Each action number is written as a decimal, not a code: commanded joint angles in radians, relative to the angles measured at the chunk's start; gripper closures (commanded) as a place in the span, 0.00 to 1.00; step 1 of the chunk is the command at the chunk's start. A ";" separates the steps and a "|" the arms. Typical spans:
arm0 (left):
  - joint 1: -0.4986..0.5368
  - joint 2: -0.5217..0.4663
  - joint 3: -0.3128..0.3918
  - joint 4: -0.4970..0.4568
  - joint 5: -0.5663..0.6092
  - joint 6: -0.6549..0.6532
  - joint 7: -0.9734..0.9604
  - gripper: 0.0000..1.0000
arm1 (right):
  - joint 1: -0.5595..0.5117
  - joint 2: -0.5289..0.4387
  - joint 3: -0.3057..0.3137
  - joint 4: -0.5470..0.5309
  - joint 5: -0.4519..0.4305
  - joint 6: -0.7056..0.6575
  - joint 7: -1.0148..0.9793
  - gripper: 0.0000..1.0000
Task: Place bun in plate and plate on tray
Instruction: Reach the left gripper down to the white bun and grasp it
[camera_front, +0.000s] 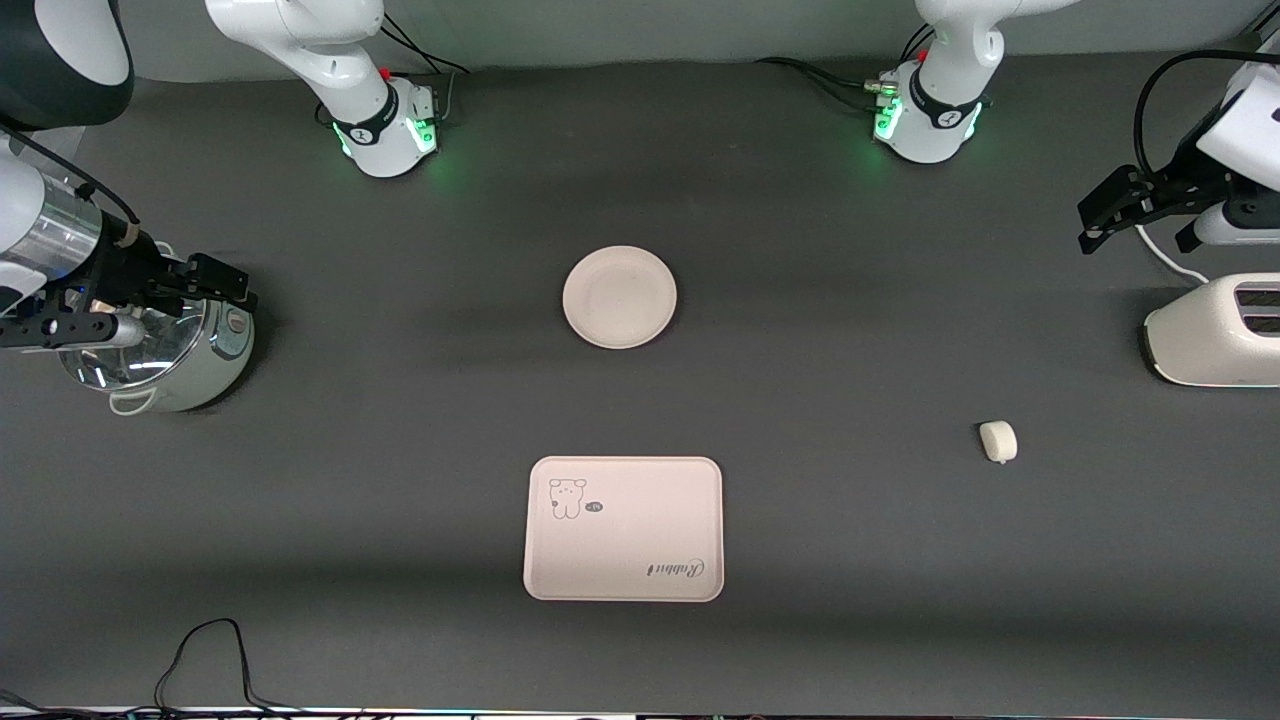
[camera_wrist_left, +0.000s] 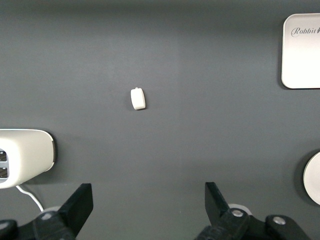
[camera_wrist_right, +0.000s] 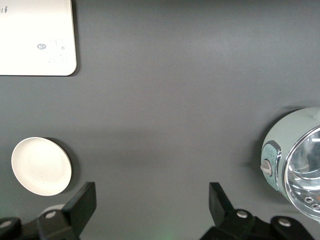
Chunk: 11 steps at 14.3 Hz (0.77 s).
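Nothing grasped yet: bun (camera_front: 998, 441) lies loose on desk (camera_front: 400, 450) toward left arm's end, well apart from empty plate (camera_front: 619, 297) and tray (camera_front: 624, 528), while left claw (camera_wrist_left: 147, 205) and right claw (camera_wrist_right: 152, 205) hang spread at the ends, waiting.

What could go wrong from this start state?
1. The bun is small, rounded and soft; the open left tool, up by the toaster, could squash it or roll it away.
2. The plate is shallow with a low rim; the open right tool, over the pot, may slip carrying it to the tray.
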 joint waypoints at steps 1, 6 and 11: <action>0.003 0.000 0.001 -0.006 -0.007 0.003 0.011 0.00 | 0.010 0.011 -0.009 0.036 -0.011 -0.024 -0.011 0.00; 0.000 0.162 0.001 -0.006 0.019 0.071 -0.001 0.00 | 0.010 0.011 -0.009 0.041 -0.011 -0.029 -0.009 0.00; 0.006 0.428 0.004 -0.016 0.074 0.366 -0.024 0.01 | 0.004 0.008 -0.011 0.041 -0.011 -0.033 0.000 0.00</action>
